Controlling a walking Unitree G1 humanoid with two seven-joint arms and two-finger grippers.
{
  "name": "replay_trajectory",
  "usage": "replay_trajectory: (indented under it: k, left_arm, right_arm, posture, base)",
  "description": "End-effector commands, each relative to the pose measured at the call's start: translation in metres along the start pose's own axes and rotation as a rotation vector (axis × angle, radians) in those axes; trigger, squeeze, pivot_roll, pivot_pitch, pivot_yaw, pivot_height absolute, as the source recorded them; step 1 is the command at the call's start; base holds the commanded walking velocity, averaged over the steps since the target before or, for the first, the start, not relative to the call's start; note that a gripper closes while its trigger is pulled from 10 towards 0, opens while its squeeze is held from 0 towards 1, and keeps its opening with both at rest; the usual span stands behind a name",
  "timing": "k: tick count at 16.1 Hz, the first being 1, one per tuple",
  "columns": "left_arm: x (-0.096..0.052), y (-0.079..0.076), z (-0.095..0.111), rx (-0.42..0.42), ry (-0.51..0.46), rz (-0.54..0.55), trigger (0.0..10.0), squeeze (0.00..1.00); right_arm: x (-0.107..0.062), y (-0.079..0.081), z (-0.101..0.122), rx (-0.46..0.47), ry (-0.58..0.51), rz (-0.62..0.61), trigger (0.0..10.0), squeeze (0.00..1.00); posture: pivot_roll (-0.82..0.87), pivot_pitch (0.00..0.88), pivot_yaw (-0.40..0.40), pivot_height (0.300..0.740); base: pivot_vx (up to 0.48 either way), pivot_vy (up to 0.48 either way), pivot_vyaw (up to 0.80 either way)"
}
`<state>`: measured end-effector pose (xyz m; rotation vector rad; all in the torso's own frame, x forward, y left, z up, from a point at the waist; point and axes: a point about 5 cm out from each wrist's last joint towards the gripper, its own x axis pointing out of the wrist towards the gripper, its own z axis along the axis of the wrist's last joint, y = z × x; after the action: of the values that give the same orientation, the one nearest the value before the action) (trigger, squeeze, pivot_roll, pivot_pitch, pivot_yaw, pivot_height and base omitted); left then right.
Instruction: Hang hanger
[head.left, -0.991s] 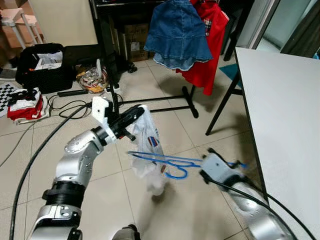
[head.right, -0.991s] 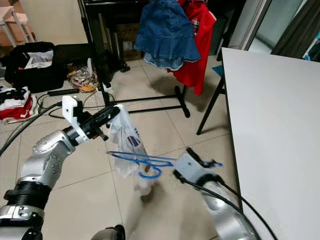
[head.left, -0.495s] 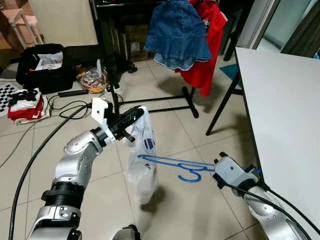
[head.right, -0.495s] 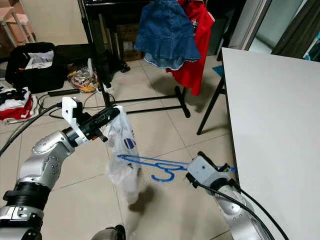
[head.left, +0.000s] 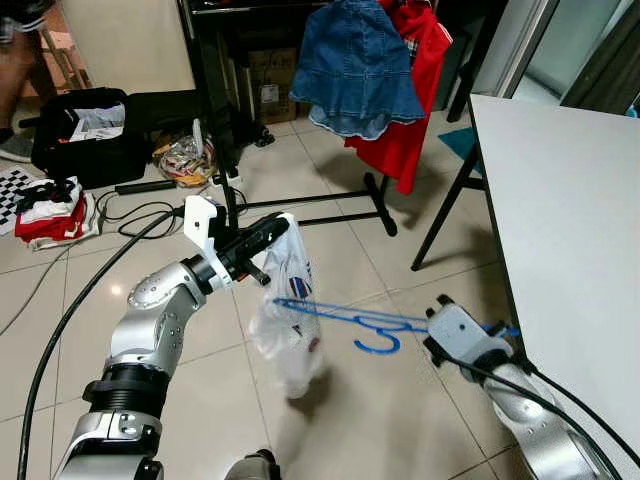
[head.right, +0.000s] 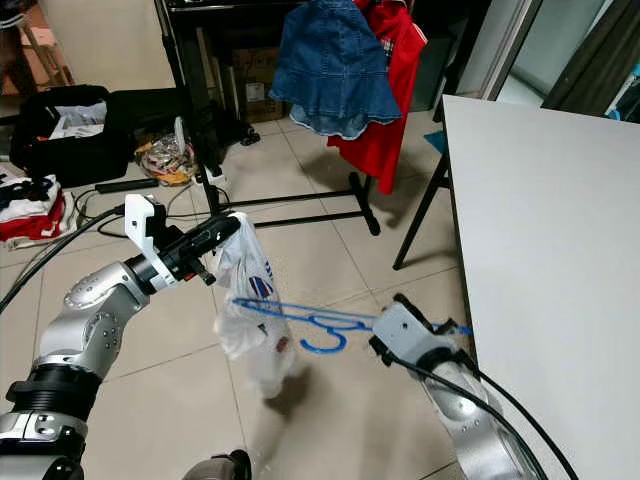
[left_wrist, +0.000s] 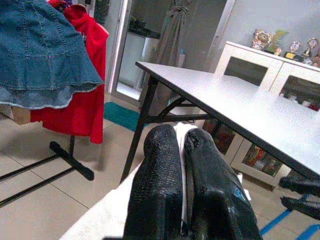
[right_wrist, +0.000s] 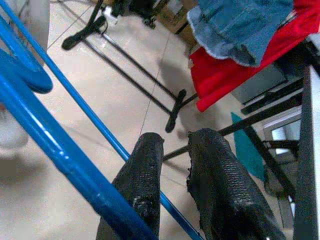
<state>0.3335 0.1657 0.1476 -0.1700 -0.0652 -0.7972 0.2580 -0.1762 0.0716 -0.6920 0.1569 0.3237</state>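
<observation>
White table (head.left: 570, 230) along the robot's right; black clothes rack (head.left: 215, 110) ahead on the tiled floor, carrying a denim skirt (head.left: 355, 65) and a red garment (head.left: 415, 90). A black suitcase (head.left: 85, 135) and loose cables (head.left: 140, 215) lie to the left. Centre: a white garment (head.left: 288, 310) hangs from the left gripper (head.left: 268, 232), whose two fingers are pressed together on its top edge. The blue hanger (head.left: 355, 322) lies roughly level between the arms, one end in front of the white garment, the other end hanging on a finger of the open right gripper (head.left: 497, 330) near the table edge; its hook points down.

Step in hand, as judged: the hanger is still outside the garment, well short of the rack. The next move calls for seating the hanger's shoulders inside the garment, turning the hook upward, then carrying it forward to the rack's rail.
</observation>
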Motion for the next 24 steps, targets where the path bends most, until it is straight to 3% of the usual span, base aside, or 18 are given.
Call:
replay_trajectory:
  k: [1, 9, 12, 16, 24]
  left_arm:
    - [0.001, -0.001, -0.001, 0.001, 0.007, -0.009, 10.0, 0.00]
    - [0.003, -0.004, -0.001, -0.002, 0.002, -0.017, 10.0, 0.00]
    - [0.001, -0.003, -0.001, -0.002, 0.005, -0.014, 10.0, 0.00]
    - [0.003, -0.004, -0.002, -0.004, 0.006, -0.018, 10.0, 0.00]
    - [0.003, -0.002, 0.001, 0.000, 0.004, -0.017, 10.0, 0.00]
  right_arm:
    - [0.001, 0.002, 0.001, -0.004, -0.005, -0.007, 10.0, 0.00]
    - [0.008, 0.007, 0.008, -0.030, -0.028, -0.037, 10.0, 0.00]
    - [0.000, -0.001, -0.005, -0.042, 0.002, -0.042, 10.0, 0.00]
    - [-0.005, 0.001, -0.015, -0.060, 0.034, -0.034, 10.0, 0.00]
    - [0.008, 0.024, 0.015, 0.000, -0.087, 0.035, 10.0, 0.00]
  posture:
    - [0.08, 0.122, 0.021, 0.740]
    - [0.08, 0.123, 0.018, 0.740]
    - [0.08, 0.125, 0.019, 0.740]
    - [0.07, 0.128, 0.022, 0.740]
    - [0.08, 0.124, 0.026, 0.740]
  base:
    - [0.000, 0.000, 0.00]
    - [0.000, 0.000, 0.00]
    - [0.000, 0.000, 0.00]
    - [0.000, 0.000, 0.00]
    - [0.000, 0.000, 0.00]
